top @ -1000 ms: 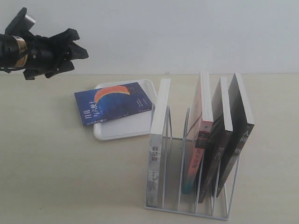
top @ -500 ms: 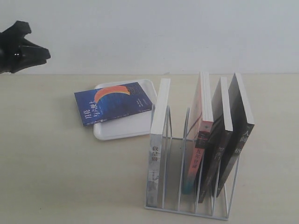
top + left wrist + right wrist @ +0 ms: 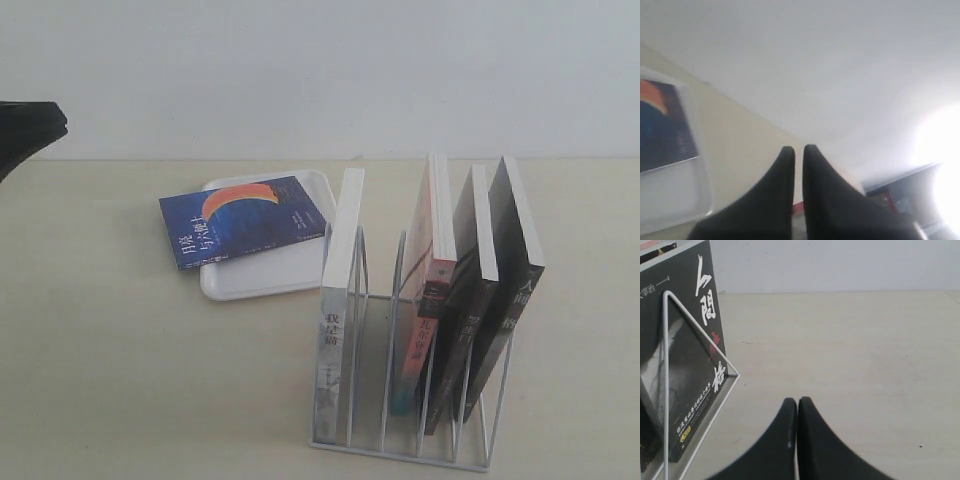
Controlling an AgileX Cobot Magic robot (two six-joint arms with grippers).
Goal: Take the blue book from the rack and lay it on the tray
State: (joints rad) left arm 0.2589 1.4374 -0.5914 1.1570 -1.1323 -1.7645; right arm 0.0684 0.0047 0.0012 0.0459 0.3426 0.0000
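The blue book (image 3: 245, 220) lies flat, cover up, on the white tray (image 3: 270, 272), with its left end hanging over the tray's left rim. The left wrist view catches the same blue book (image 3: 662, 127) on the tray (image 3: 685, 195). The white wire rack (image 3: 400, 400) stands at the front right with several upright books. Only a dark tip of my left gripper (image 3: 30, 125) shows at the far left edge, well away from the book; its fingers are shut and hold nothing (image 3: 798, 150). My right gripper (image 3: 797, 401) is shut and empty beside the rack (image 3: 670, 390).
The rack holds a white-spined book (image 3: 338, 300), a red-and-teal-spined book (image 3: 430, 290) and two black-covered books (image 3: 500, 290). One black-covered book (image 3: 690, 355) leans in the rack's end slot near my right gripper. A pale wall runs behind the beige table (image 3: 120, 380).
My left arm has pulled away leftward, almost out of the exterior view. The blue book stays still on the tray. Nothing else moved.
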